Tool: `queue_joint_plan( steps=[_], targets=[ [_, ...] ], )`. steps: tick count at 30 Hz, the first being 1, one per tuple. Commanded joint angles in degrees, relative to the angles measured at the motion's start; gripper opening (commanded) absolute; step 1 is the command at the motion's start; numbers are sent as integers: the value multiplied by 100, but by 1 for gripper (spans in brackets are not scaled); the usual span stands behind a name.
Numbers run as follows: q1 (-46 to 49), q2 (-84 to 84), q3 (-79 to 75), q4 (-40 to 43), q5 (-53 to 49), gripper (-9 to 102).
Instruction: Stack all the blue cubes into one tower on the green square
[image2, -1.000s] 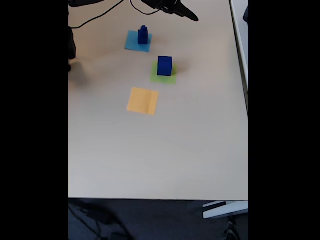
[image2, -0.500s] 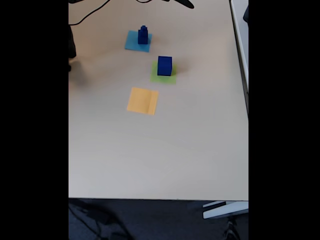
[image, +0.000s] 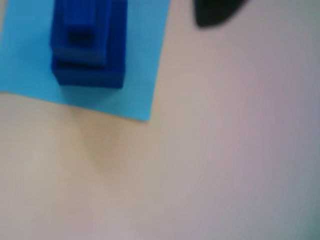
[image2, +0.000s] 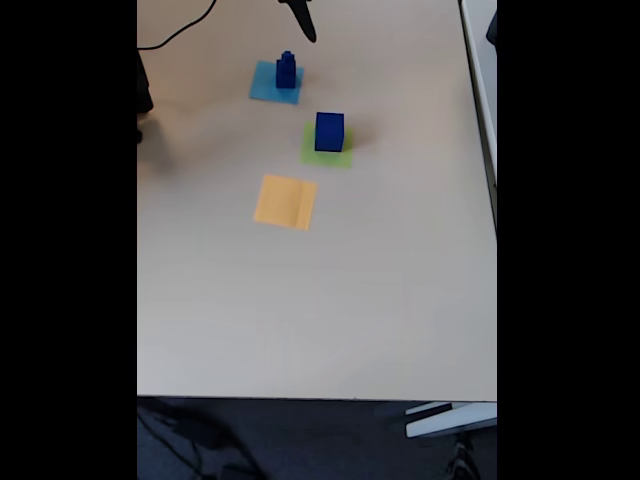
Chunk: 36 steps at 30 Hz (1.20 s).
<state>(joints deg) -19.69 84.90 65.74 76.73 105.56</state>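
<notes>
The large blue cube (image2: 329, 131) sat on the green square (image2: 327, 147) near the counter's (image2: 320, 300) far edge; three smaller blue cubes (image: 89, 45) — blurred, cropped at top — stood stacked on the light-blue square (image2: 275, 84). The end effector (image2: 304, 22) hung above them, its opening impossible to judge.

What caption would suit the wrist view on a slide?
Blurred close-up: small blue cubes stacked on the light-blue square, table beyond.

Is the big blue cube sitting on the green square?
Yes. The big blue cube stands upright on the green square, whose edges peek out beneath it.
</notes>
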Motion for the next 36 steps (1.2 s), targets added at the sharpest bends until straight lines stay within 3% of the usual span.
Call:
queue_joint_plan(
  steps=[1,13,27,36],
  targets=[
    [-62,-79,-457,88,-141,45],
    [-229,-1406,-1863,888,-202,41],
    [-193,-1494,-1872,1679,-211,38],
    [-88,-1890,-2048,1644,-369,39]
  ],
)
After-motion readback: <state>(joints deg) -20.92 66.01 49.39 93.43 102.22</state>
